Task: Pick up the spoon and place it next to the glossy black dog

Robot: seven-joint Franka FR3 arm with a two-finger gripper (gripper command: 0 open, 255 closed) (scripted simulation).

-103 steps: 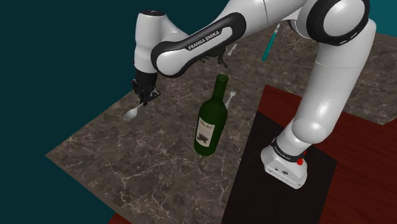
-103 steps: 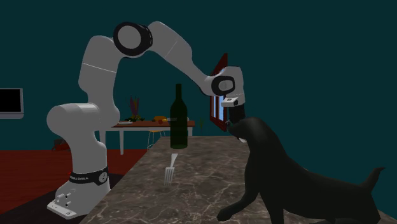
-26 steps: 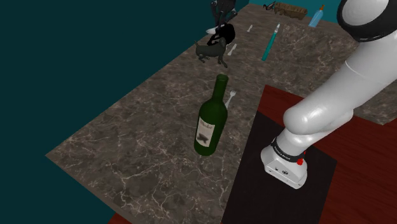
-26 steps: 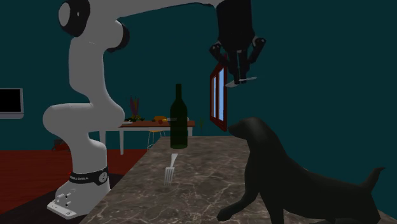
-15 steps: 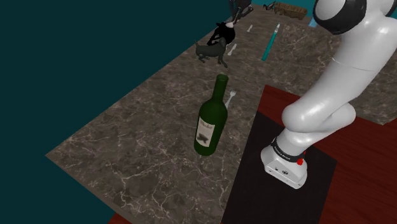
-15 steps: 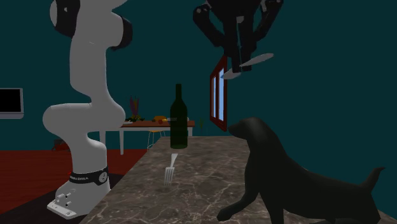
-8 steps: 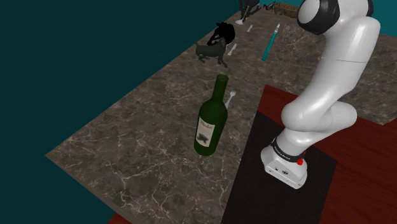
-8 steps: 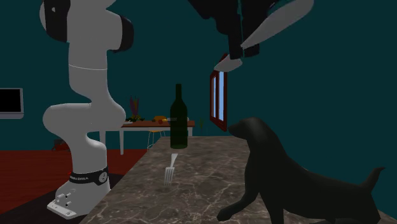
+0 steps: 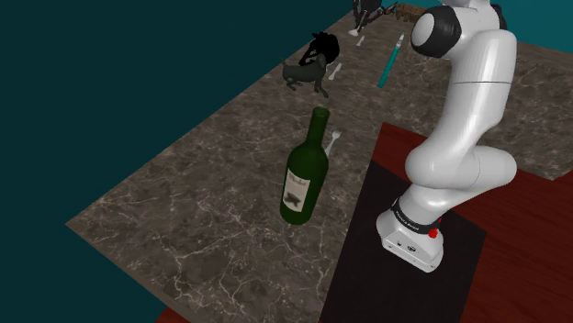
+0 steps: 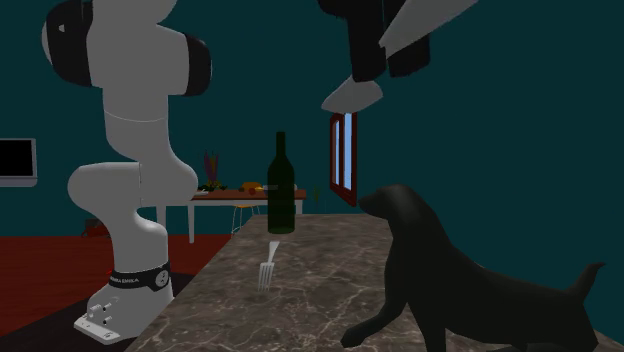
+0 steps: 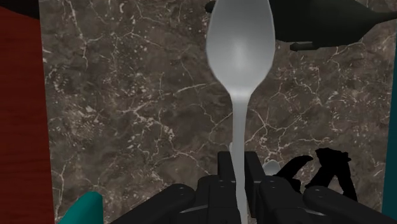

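Roughly halfway: done lifting the spoon (image 11: 240, 51), pinched by its handle in the closed-up gripper (image 11: 237, 168), high over the marble top (image 9: 202, 211) near the black dog (image 10: 450, 280); left to lower and release beside it.

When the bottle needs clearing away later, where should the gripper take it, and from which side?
Probably by the neck: the bottle stands upright and its body looks too wide to clasp. Come down from above, straddling the neck and staying clear of the fork lying beside it.

Spoon (image 10: 352, 95) handle's end, paws of the black dog (image 10: 450, 280) — beyond the second exterior view's edges
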